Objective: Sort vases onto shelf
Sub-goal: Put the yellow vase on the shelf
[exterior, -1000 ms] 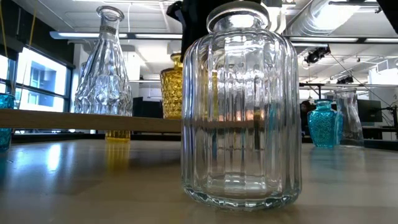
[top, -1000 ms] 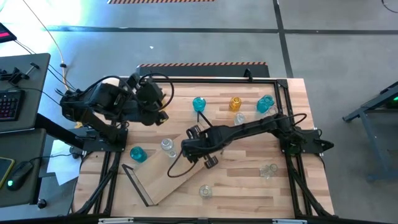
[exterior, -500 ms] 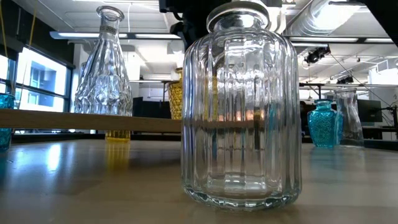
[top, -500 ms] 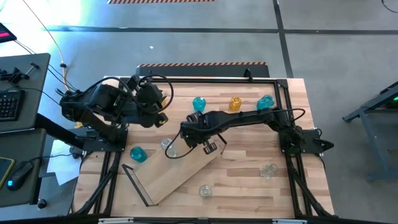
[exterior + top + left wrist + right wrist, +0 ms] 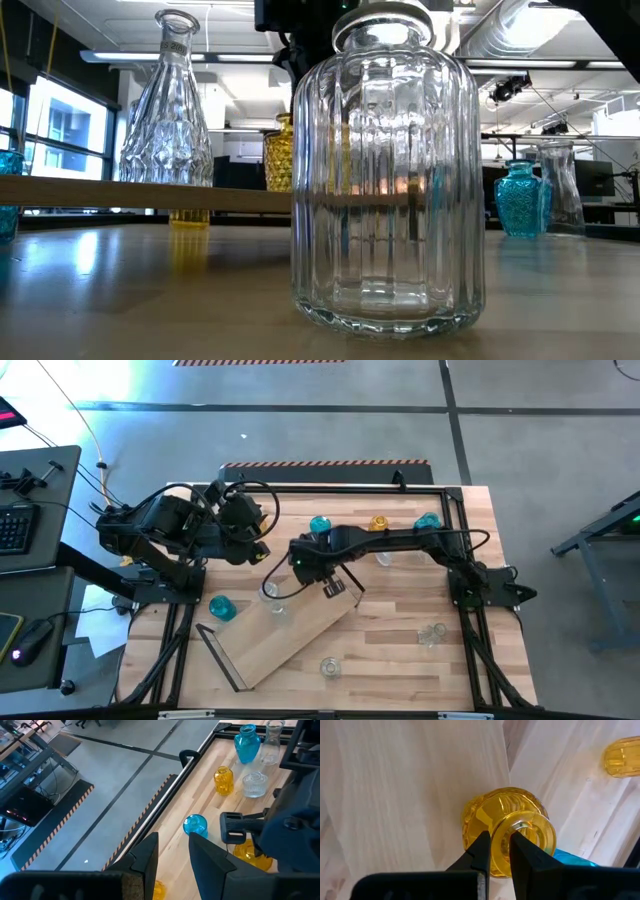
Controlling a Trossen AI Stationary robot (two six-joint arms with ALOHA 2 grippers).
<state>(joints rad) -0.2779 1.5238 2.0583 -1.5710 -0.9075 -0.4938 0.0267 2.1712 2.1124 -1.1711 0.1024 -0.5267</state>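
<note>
Striped wooden tabletop (image 5: 400,610), grey concrete floor around. Long light-wood shelf board (image 5: 290,640) lying slantwise. Right gripper (image 5: 500,851) clenched on rim of small amber-yellow glass vase (image 5: 505,827), over end of that board. Teal-blue glass vase (image 5: 570,857) just beyond the jaws. Left gripper (image 5: 172,851) waiting high above the table, jaws slightly apart, grasping nothing.

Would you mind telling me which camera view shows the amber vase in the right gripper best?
The right wrist view: the amber vase sits mid-frame, its rim pinched by the right gripper above the shelf. The low view shows part of it behind a clear jar; the left wrist view shows much of it; the high view hides it.
</note>
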